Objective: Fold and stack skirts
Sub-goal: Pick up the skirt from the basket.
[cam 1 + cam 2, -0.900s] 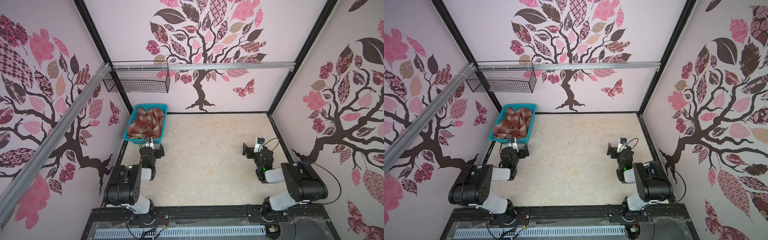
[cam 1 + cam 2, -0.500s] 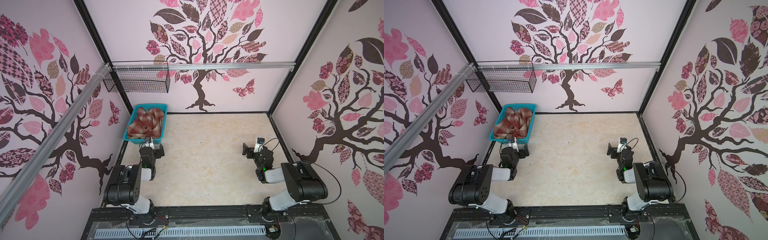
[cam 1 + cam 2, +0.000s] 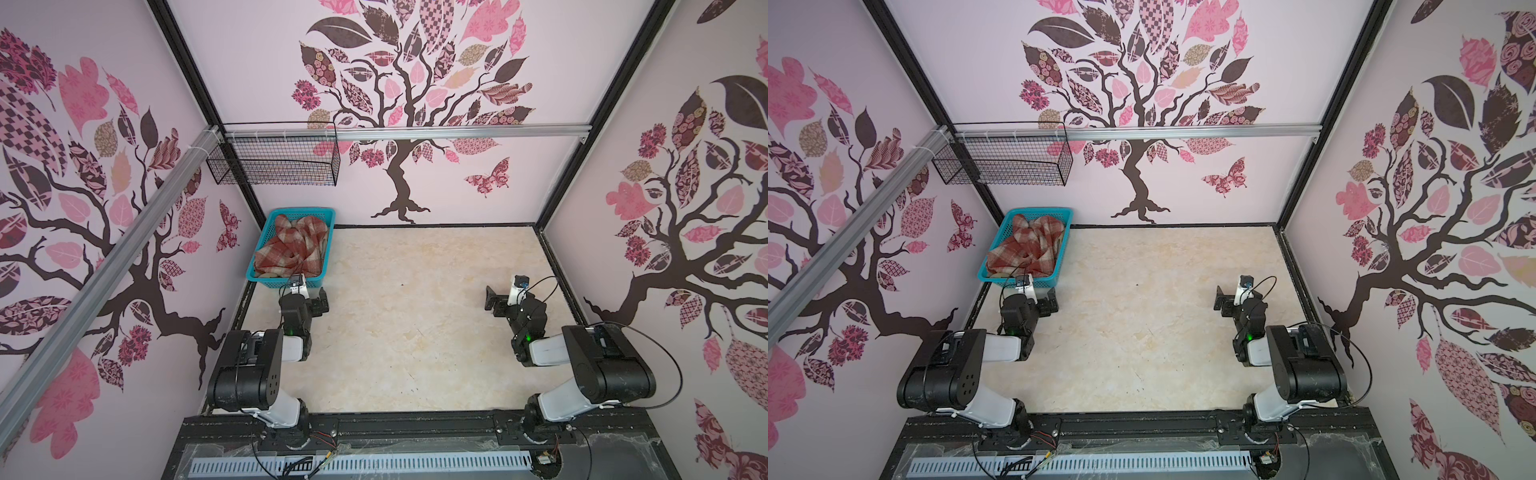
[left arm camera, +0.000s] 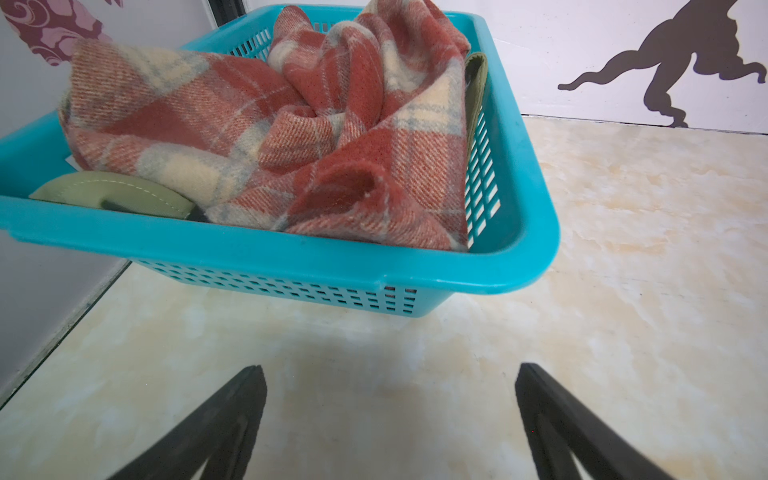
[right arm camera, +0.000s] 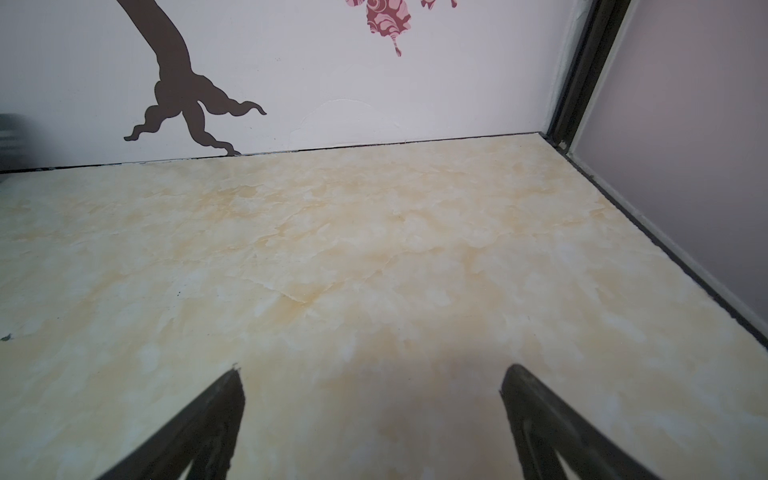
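A rust-red and cream plaid skirt (image 3: 295,249) lies crumpled in the turquoise basket (image 3: 286,281) at the table's far left, seen in both top views (image 3: 1027,249). In the left wrist view the plaid skirt (image 4: 291,137) covers an olive-green skirt (image 4: 112,193), which shows only at the basket's rim (image 4: 291,254). My left gripper (image 3: 305,293) (image 4: 390,368) is open just in front of the basket, low over the table, with nothing between its fingers. On the right side, far from the basket, my right gripper (image 3: 509,297) (image 5: 374,370) is open over bare table.
A black wire basket (image 3: 274,164) hangs from the aluminium rail (image 3: 457,132) above the back left corner. Patterned walls close the cream marble-look table (image 3: 415,311) on three sides, with a dark frame strip along its right edge (image 5: 665,249).
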